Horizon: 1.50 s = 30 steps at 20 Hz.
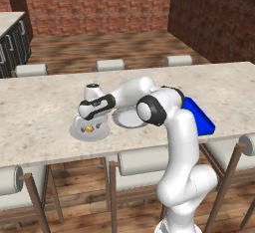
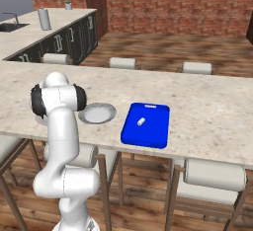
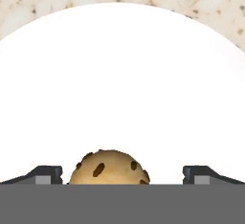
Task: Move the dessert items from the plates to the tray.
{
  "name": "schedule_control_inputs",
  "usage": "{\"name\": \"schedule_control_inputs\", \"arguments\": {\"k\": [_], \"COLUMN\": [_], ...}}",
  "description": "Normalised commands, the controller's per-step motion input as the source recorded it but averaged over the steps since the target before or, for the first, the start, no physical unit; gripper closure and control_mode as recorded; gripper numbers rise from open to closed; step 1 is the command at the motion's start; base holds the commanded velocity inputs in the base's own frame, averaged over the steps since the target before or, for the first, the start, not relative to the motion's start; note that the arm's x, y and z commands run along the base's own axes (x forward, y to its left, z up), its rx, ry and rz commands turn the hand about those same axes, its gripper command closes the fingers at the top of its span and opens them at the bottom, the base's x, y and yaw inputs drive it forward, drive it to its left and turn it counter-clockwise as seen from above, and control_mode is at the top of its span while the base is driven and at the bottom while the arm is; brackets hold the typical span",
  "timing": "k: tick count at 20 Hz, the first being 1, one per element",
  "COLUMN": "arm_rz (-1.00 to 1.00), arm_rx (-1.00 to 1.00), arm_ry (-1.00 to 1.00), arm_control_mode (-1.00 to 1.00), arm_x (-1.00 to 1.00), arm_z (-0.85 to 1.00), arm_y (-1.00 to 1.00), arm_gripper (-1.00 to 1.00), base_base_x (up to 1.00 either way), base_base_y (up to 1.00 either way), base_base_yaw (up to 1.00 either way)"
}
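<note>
Hovering over a plate (image 1: 77, 133), the gripper (image 1: 90, 123) stands spread wide around the cookie (image 3: 110, 167), not yet closed. Small, light and probably crumbly, it wants a gentle pinch across its round sides.

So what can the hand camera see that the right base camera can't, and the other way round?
Hand view alone: the round golden-brown cookie with dark chips, lying between the open end effector's tips on a white plate. Right base view alone: the bright blue rectangular tray carrying the small white oblong piece, and an empty round grey plate. Both show the speckled stone counter.
</note>
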Motion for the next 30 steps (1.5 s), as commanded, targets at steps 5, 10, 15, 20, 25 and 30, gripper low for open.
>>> {"name": "schedule_control_inputs", "arguments": {"k": [5, 10, 15, 20, 25, 30], "arm_rz": [0.00, 0.00, 0.00, 0.00, -0.01, -0.02], "arm_rx": [0.00, 0.00, 0.00, 0.00, 0.04, 0.02], "arm_ry": [0.00, 0.00, 0.00, 0.00, -0.02, -0.06], "arm_control_mode": [-1.00, -1.00, -1.00, -1.00, -1.00, -1.00], "arm_x": [-0.19, 0.00, 0.00, 0.00, -0.02, -0.17], "arm_z": [-0.16, 0.00, 0.00, 0.02, 0.52, 1.00], "arm_y": [0.01, 0.00, 0.00, 0.00, -0.16, -0.67], "arm_gripper": [-1.00, 1.00, 1.00, 1.00, 1.00, 1.00], "base_base_x": [0.00, 0.00, 0.00, 0.00, 0.00, 0.00], "base_base_y": [0.00, 0.00, 0.00, 0.00, 0.00, 0.00], "base_base_yaw": [0.00, 0.00, 0.00, 0.00, 0.00, 0.00]}}
